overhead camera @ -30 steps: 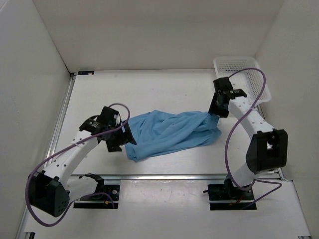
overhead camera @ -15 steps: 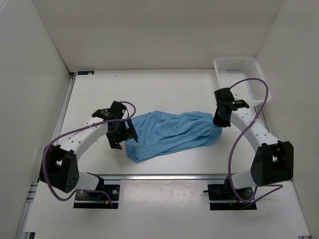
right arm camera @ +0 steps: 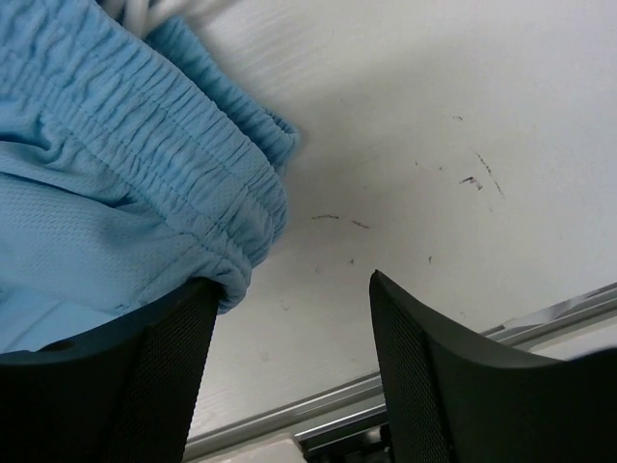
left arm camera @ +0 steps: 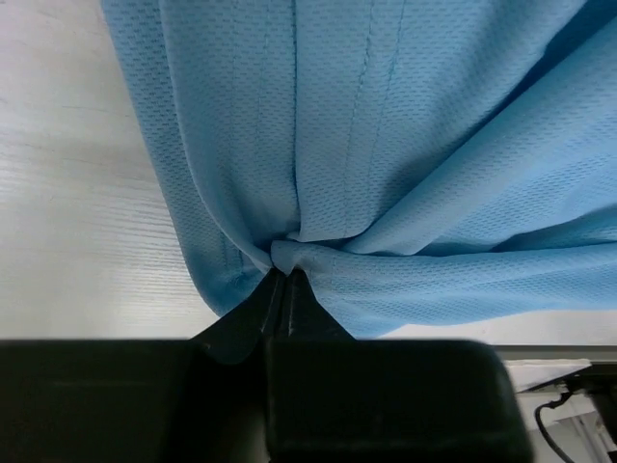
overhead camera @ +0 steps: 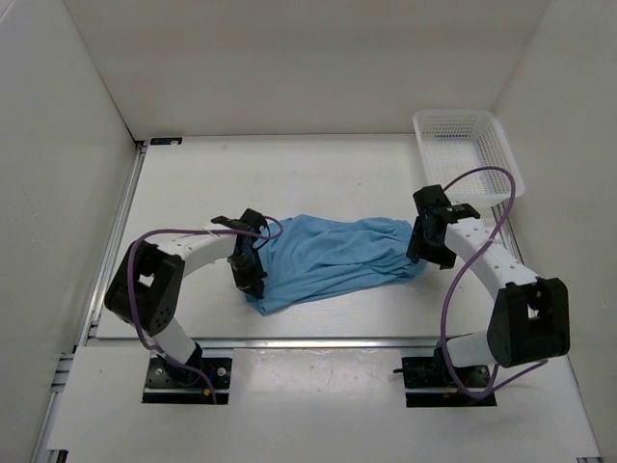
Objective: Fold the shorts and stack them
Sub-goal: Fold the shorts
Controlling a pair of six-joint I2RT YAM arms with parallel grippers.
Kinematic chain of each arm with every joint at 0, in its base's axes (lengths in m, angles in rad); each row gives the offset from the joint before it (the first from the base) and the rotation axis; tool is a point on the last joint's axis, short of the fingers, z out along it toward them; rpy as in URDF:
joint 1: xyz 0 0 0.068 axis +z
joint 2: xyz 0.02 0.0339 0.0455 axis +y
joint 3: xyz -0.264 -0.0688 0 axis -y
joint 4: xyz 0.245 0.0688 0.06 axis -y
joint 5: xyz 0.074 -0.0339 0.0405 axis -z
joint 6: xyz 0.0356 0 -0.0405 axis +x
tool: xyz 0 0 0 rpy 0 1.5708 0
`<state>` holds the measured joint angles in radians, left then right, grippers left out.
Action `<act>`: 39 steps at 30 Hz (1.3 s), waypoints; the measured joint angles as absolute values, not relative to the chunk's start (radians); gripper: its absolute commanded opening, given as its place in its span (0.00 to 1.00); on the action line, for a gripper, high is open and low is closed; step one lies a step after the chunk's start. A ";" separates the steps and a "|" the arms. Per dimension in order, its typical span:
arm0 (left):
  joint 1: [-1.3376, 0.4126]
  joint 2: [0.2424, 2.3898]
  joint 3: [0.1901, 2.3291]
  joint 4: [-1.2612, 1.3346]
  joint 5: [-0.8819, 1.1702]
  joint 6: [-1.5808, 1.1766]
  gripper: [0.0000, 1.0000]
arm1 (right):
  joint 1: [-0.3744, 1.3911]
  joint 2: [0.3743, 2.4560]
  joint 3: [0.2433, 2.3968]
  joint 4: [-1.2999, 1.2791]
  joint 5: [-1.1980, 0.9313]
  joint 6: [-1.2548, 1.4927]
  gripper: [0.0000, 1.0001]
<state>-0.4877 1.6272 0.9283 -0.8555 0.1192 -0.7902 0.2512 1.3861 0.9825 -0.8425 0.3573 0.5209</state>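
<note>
The light blue shorts [overhead camera: 333, 256] lie bunched lengthwise across the middle of the table. My left gripper [overhead camera: 253, 268] is at their left end. In the left wrist view it [left arm camera: 284, 275] is shut on a pinched fold of the shorts [left arm camera: 386, 145], and the cloth fans out from the fingertips. My right gripper [overhead camera: 427, 253] is at the right end, over the gathered waistband [right arm camera: 145, 145]. It [right arm camera: 289, 299] stands open with bare table between the fingers. The waistband's corner touches the left finger [right arm camera: 164, 367]. A bit of white drawstring [right arm camera: 145, 12] shows at the top edge.
A white mesh basket [overhead camera: 463, 145] stands at the back right corner, behind the right arm. An aluminium rail [overhead camera: 318, 340] runs along the table's near edge, in front of both arm bases. White walls close in the left, back and right.
The left gripper has moved down onto the shorts' left end and shut on the cloth. The right gripper has shifted slightly nearer and opened off the waistband.
</note>
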 measured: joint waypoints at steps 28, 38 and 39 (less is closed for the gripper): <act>-0.488 1.459 1.087 -1.000 0.032 -0.791 0.10 | -0.231 1.252 0.770 -0.675 -0.474 0.738 0.76; -0.488 1.478 1.096 -1.009 0.025 -0.790 0.10 | -0.276 1.436 0.768 -0.518 -0.592 0.809 0.31; -0.488 1.478 1.097 -1.010 0.023 -0.790 0.10 | -0.276 1.452 0.768 -0.508 -0.594 0.808 0.18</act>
<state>-0.4877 1.4780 1.0969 -1.0103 0.0235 -0.7902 -0.2756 1.4517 0.7685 -0.5076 -0.5938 0.8082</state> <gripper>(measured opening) 0.112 0.417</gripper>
